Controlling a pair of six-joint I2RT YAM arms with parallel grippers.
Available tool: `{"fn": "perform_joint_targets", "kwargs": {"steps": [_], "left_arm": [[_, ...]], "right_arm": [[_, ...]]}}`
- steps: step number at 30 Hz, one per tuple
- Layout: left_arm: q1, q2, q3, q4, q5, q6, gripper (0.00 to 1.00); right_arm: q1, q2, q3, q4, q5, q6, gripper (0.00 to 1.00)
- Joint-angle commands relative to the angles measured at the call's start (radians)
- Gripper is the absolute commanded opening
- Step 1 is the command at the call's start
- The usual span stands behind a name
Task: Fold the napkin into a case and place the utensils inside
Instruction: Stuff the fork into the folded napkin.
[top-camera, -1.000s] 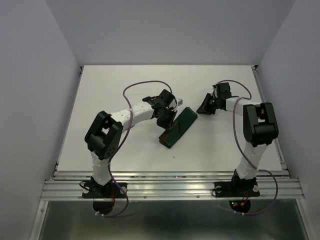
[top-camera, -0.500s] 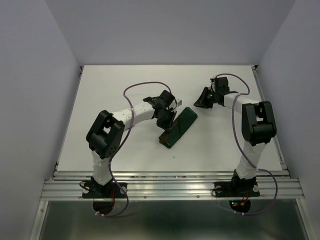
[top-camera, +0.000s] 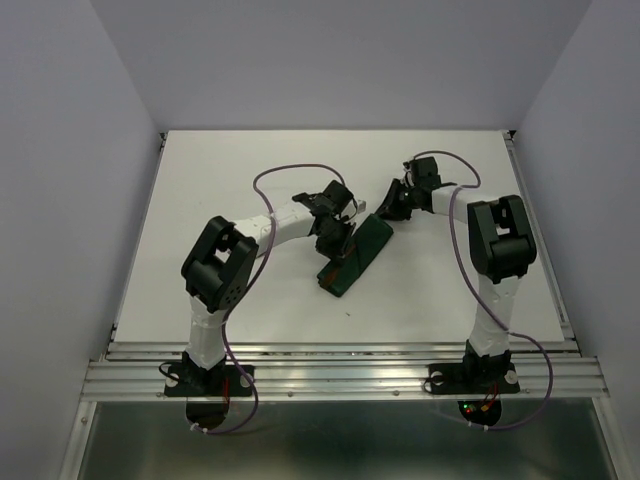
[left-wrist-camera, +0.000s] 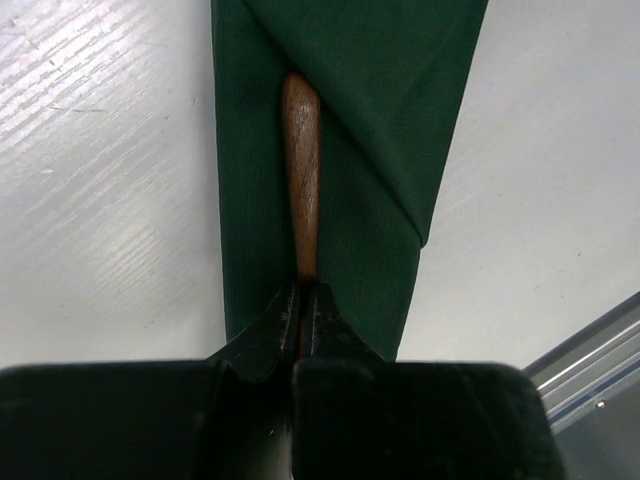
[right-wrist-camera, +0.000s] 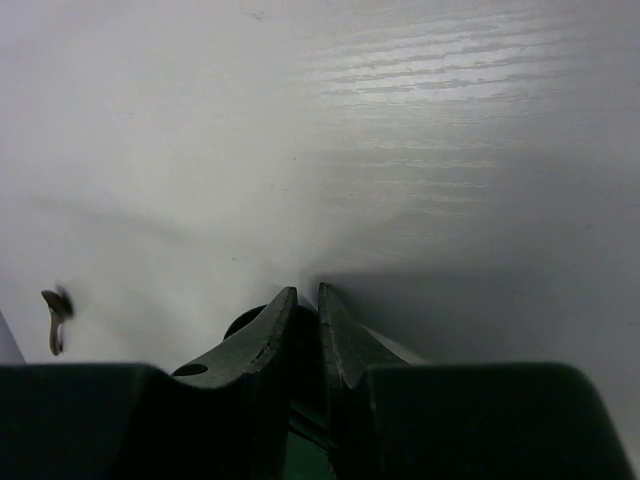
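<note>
Sliding the wooden utensil (left-wrist-camera: 302, 170), clenched at its tail by the left tool (left-wrist-camera: 302, 290), calls for a straight push toward 1 o'clock under the flap of the napkin (left-wrist-camera: 375, 110) lying mid-way on the worktop (left-wrist-camera: 100, 150), while the right tool (right-wrist-camera: 306, 293) at the cloth's 1 o'clock end, whose grasp I cannot tell, should steady it.

Left arm (top-camera: 270, 228) stretches from its base at the near edge up toward the middle of the table, elbow high, wrist tipped down. The left gripper (left-wrist-camera: 300, 297) has its fingers (left-wrist-camera: 268, 335) pinched tight on a wooden utensil (left-wrist-camera: 301, 170). Right arm (top-camera: 497, 245) stands tall, forearm doubled back toward the table's centre. The right gripper (right-wrist-camera: 305, 295) sits low, a slim gap between its fingers (right-wrist-camera: 255, 345); a grip can't be made out.
</note>
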Motion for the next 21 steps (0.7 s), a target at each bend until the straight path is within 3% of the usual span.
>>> {"fn": "perform_joint_targets", "kwargs": {"steps": [1, 21], "left_arm": [[0.001, 0.006, 0.054, -0.012, -0.008, 0.008, 0.0], [0.009, 0.106, 0.173, -0.017, -0.025, 0.05, 0.0]], "right_arm": [[0.034, 0.008, 0.02, -0.008, 0.017, -0.009, 0.21], [0.054, -0.002, 0.0, -0.008, 0.008, -0.01, 0.2]]}}
